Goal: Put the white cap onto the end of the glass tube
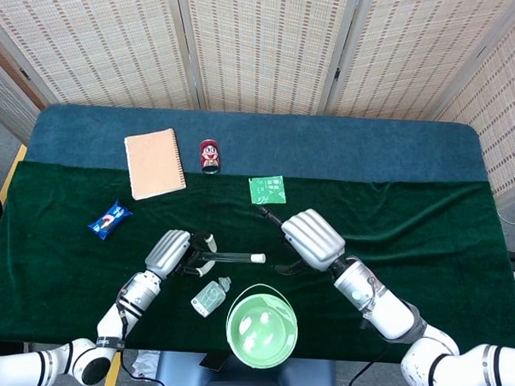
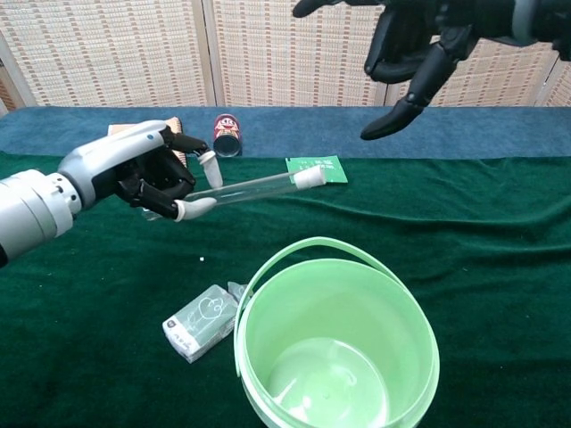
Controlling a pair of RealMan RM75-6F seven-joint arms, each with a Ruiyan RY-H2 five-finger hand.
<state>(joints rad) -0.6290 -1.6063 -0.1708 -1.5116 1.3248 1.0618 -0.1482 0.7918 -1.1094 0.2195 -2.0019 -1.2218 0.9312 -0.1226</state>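
My left hand (image 2: 147, 171) (image 1: 171, 252) holds the glass tube (image 2: 245, 189) (image 1: 229, 258) near its closed end, and the tube lies almost level, pointing right. The white cap (image 2: 308, 177) (image 1: 258, 258) sits on the tube's right end. My right hand (image 2: 419, 49) (image 1: 311, 238) hangs open above and to the right of the cap, its fingers spread and apart from the tube.
A light green bucket (image 2: 415, 325) (image 1: 235, 316) stands close in front, below the tube. A small packaged bottle (image 2: 201, 321) (image 1: 208, 298) lies left of it. Further back are a green packet (image 2: 317, 168), a red can (image 2: 226, 134), a notebook (image 1: 154, 162) and a blue snack wrapper (image 1: 109, 220).
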